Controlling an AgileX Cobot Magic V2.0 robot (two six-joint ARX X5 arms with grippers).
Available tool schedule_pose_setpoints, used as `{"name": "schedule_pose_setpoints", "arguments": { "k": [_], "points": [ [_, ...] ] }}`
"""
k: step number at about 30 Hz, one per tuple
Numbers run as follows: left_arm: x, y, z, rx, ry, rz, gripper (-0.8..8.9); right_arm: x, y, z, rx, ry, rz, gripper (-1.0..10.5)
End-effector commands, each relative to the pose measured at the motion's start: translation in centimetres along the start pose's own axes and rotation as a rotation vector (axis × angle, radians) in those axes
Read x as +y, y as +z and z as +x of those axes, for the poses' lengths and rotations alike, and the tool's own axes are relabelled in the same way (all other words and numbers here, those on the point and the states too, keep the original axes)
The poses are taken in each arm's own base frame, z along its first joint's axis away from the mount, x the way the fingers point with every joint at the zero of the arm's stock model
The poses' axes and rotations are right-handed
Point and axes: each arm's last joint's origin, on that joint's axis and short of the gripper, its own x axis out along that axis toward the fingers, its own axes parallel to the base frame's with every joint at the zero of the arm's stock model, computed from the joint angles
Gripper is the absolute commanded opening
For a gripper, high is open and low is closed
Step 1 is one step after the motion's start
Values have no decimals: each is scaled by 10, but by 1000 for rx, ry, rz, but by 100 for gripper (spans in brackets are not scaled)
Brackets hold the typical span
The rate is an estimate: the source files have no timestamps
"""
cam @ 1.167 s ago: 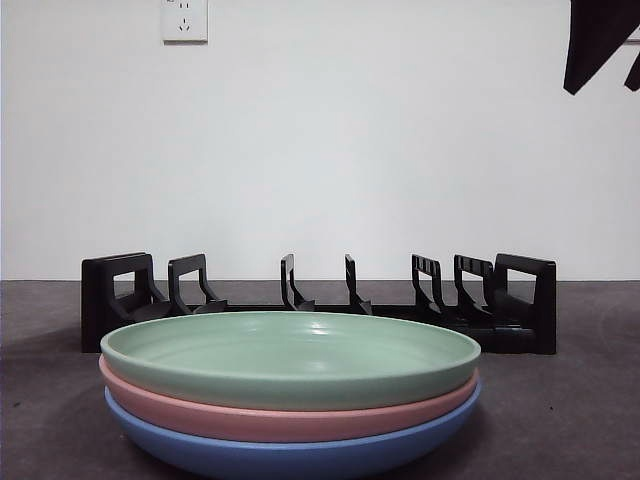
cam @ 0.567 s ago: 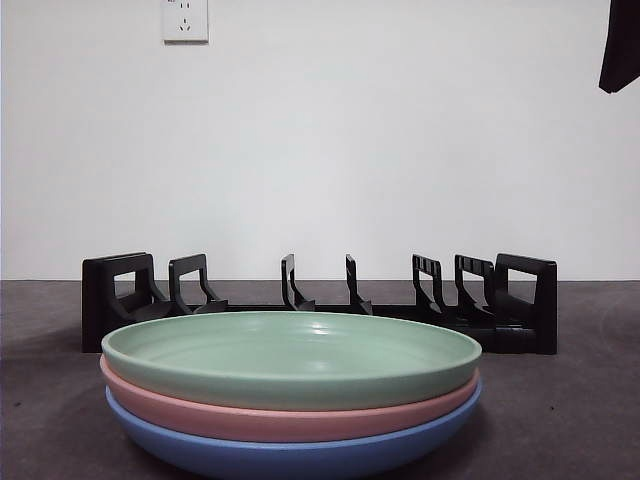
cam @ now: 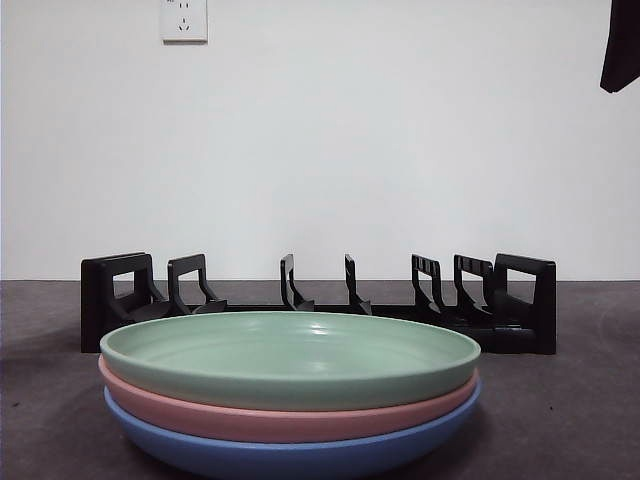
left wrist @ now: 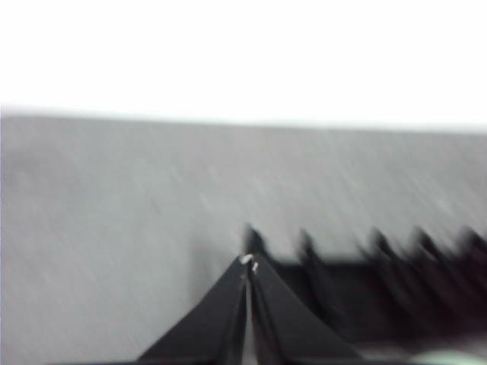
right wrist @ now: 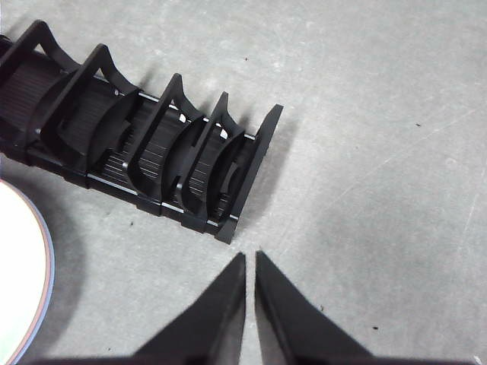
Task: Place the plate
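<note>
Three plates are stacked near the camera in the front view: a green plate (cam: 290, 357) on top, a pink plate (cam: 290, 418) under it and a blue plate (cam: 290, 455) at the bottom. A black plate rack (cam: 320, 305) with upright dividers stands behind them. My right gripper (right wrist: 249, 257) is shut and empty, high above the table beyond the rack's end (right wrist: 251, 171); the stack's edge (right wrist: 23, 296) shows beside it. It appears as a black tip (cam: 620, 45) at the front view's top right. My left gripper (left wrist: 248, 262) is shut and empty; its view is blurred, with the rack (left wrist: 365, 281) beyond.
A grey table (cam: 580, 400) carries everything. A white wall with a power socket (cam: 184, 20) stands behind the rack.
The black tip at the top right has drawn back toward the corner and now shows less. The plates and rack have not moved.
</note>
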Motion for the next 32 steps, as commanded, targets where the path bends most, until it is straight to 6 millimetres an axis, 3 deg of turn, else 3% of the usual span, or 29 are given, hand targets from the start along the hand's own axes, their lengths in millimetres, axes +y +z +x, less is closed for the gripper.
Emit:
{"name": "schedule_pose_setpoints", "arguments": {
  "k": [1, 3, 5, 11, 19, 32],
  "points": [
    [14, -60, 11, -45, 68, 69, 7, 1, 3, 0, -12, 3, -8, 17],
    [25, -99, 14, -63, 100, 70, 7, 1, 3, 0, -12, 3, -8, 17],
    [30, -119, 17, -68, 93, 63, 7, 1, 3, 0, -12, 3, -8, 17],
    [43, -156, 26, -128, 144, 5, 7, 1, 3, 0, -12, 3, -8, 17],
    [44, -158, 26, -127, 151, -108, 7, 1, 3, 0, -12, 3, -8, 17],
    [44, -158, 26, -129, 151, -110, 7, 1, 3, 0, -12, 3, -8, 17]
  ]
}}
